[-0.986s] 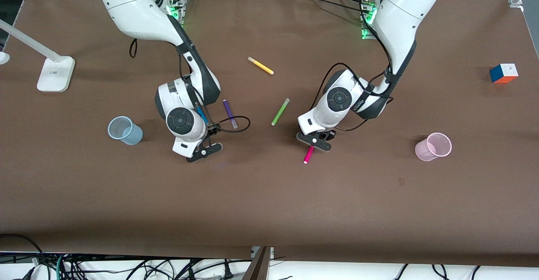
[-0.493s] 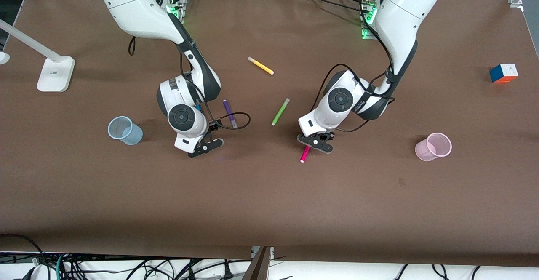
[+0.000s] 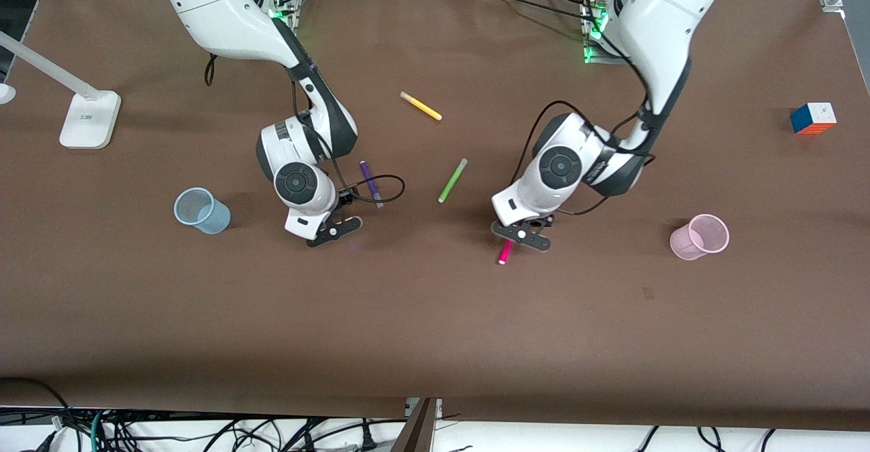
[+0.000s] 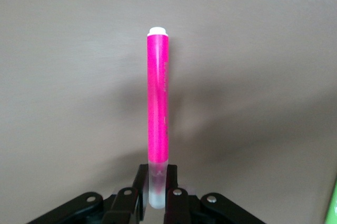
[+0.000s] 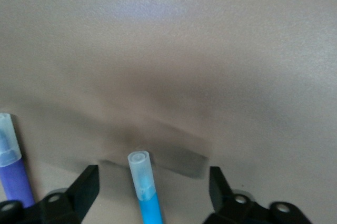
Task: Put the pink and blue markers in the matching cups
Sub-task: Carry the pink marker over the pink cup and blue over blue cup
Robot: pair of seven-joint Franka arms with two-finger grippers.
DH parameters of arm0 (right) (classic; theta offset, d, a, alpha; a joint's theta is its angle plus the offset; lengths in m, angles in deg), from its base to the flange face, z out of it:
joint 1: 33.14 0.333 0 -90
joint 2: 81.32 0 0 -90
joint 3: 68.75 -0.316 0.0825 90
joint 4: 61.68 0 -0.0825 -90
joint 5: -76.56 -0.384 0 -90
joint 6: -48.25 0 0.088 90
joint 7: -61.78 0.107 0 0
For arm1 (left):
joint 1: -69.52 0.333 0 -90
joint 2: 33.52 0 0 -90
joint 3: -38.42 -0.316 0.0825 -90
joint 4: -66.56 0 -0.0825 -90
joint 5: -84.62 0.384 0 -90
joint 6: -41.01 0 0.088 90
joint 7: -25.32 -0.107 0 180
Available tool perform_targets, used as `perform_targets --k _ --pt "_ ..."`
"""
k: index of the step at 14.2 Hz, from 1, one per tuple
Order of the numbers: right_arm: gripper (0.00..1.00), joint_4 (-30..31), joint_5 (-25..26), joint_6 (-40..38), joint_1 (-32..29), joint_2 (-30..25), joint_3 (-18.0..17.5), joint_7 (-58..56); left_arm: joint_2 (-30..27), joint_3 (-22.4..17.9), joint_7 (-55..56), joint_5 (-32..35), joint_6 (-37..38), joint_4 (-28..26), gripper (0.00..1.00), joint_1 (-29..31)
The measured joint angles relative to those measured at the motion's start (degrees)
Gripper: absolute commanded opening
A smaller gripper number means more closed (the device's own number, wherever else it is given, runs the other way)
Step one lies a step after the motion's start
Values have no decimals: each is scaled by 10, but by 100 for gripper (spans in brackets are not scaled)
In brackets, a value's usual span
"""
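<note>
Pink marker [image 4: 158,108] clamped by its cap in left gripper [image 3: 522,233], over mid-table; pink cup [image 3: 700,236] well apart. Right gripper [image 5: 152,195] spread wide around blue marker [image 5: 145,192], apparently on the table. Step: pickup. Next: right closes; carry to cups.

The magenta-pink marker [image 4: 158,108] is gripped at its pale translucent cap end, its white-tipped tail pointing out over the bare brown table [image 3: 435,316], well short of the pale pink cup [image 3: 699,236] toward the left arm's end. The bright blue marker [image 5: 144,190] (its clear cap leading) sits between spread fingers. The pale blue cup [image 3: 200,211] stands upright toward the right arm's end.
</note>
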Motion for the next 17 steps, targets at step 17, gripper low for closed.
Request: perform_targets --k 17 --pt "0 -50 -1 -94 -34 -98 55 -233 -120 -17 -259 183 495 119 0 94"
